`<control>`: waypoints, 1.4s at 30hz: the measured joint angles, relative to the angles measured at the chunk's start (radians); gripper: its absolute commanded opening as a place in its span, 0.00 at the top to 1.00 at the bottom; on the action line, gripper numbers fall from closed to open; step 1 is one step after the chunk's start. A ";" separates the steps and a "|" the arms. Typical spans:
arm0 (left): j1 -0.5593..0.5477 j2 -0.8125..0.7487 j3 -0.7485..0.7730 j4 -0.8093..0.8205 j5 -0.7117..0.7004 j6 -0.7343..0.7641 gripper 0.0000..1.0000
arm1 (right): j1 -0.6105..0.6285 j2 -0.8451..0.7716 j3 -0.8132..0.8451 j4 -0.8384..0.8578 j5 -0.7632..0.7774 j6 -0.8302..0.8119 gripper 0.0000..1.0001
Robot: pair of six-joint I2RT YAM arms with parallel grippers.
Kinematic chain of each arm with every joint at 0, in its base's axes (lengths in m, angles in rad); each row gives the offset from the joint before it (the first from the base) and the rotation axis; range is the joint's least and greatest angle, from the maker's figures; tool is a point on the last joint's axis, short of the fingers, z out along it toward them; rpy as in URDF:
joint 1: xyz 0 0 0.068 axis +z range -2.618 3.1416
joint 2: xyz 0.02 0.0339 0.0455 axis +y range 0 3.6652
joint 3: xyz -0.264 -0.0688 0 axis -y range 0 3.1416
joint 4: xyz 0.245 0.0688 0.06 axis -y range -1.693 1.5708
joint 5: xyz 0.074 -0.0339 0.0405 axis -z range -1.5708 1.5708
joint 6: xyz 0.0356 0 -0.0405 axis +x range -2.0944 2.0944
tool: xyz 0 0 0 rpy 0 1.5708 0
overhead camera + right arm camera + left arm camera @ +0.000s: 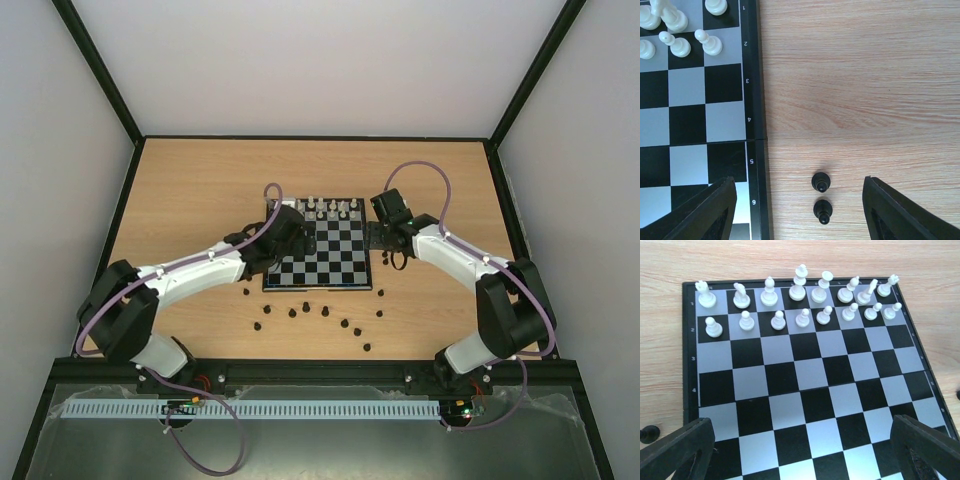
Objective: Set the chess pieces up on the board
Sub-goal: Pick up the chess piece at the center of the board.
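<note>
The board (330, 262) lies mid-table with white pieces lined up on its two far rows. Several black chess pieces (327, 310) are scattered on the wood in front of it. My left gripper (298, 240) hovers over the board's left part, open; in the left wrist view its fingers (677, 450) frame bare squares of the board (805, 375), with one black piece (650, 432) off the left edge. My right gripper (383, 243) is open at the board's right edge, above two upright black pieces (821, 181) (823, 210) standing on the wood between its fingers (910, 210).
White pieces (800, 287) fill the board's two far rows. Dark frame rails edge the wooden table (200, 190). The board's border (754, 125) runs just left of the two black pieces under my right gripper.
</note>
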 measured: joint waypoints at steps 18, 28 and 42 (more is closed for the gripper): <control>0.098 0.004 -0.085 0.048 -0.026 0.002 0.01 | 0.000 0.081 0.001 -0.009 0.026 -0.021 0.52; 0.169 -0.033 -0.119 0.059 0.012 0.003 0.01 | 0.000 0.188 0.037 -0.011 0.034 -0.020 0.65; 0.185 -0.034 -0.124 0.064 0.039 0.004 0.01 | -0.040 0.200 0.042 -0.010 0.015 -0.014 0.76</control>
